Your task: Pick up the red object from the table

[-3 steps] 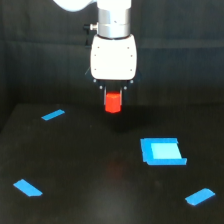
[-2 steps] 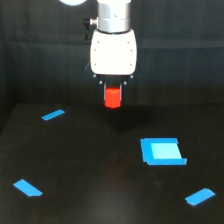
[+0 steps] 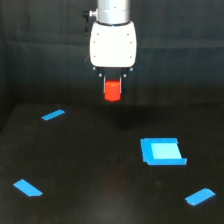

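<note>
Since a second ago, the claw point(image 3: 113, 86) has risen higher above the tabletop point(image 3: 90, 170). It is clamped on the red cylinder point(image 3: 112, 90), above and left of the blue square patch point(image 3: 161, 151).

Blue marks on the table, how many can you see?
4: a strip at far left, a strip at near left, a square patch right of centre, a strip at near right. None appears hidden.
</note>
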Available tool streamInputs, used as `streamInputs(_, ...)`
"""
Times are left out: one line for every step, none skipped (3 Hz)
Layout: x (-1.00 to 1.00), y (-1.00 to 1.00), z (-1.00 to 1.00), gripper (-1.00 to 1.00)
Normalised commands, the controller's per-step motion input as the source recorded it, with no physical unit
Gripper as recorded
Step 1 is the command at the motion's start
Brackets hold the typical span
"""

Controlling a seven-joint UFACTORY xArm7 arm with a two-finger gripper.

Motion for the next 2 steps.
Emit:
streamInputs(0.10,0.05,0.20,-0.94)
streamInputs(0.02,0.01,0.09,-0.94)
